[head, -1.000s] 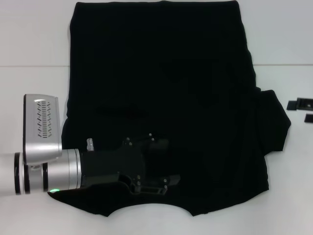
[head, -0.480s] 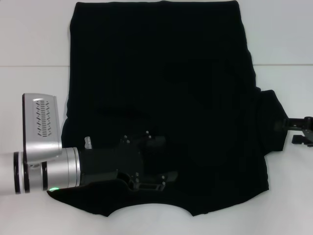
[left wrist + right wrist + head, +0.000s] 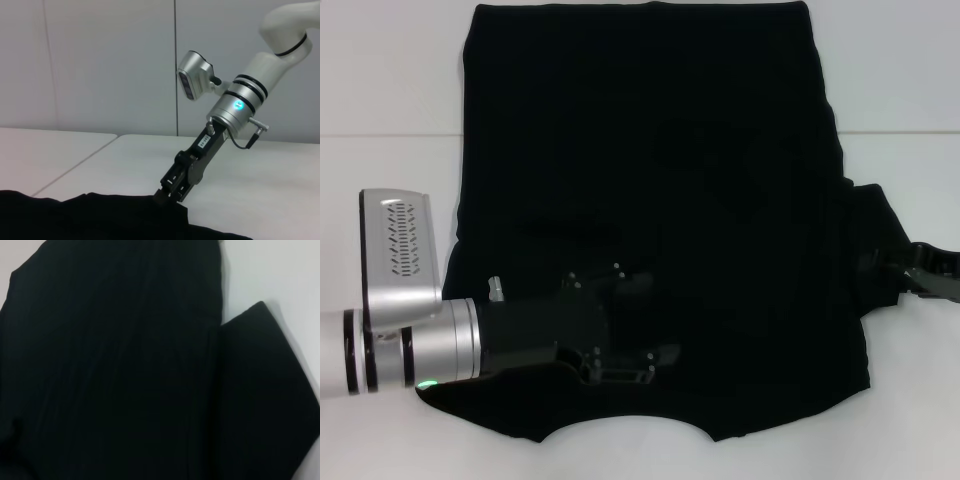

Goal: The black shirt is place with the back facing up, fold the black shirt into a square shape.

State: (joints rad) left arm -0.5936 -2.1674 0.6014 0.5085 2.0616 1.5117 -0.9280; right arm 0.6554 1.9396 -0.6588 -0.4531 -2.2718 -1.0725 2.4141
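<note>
Left gripper [image 3: 620,365] is laid low over the near part of the shirt [image 3: 660,180], close to its collar edge; black on black, but the fingers are apart, not pinching cloth. Right gripper [image 3: 169,196] is seen at the shirt's right sleeve [image 3: 878,250], its tip down at the sleeve's edge, and its grip cannot be told. The shirt is spread flat on the table [image 3: 380,80], plain side up, its hem farthest from the robot. It is judged light, limp and prone to drag and wrinkle, so it is best taken by a pinch at a seam or sleeve edge and lifted before being carried over. No left sleeve can be made out. Folds and layers are lost in the dark cloth, and the hem is just inside the head view's top edge.
</note>
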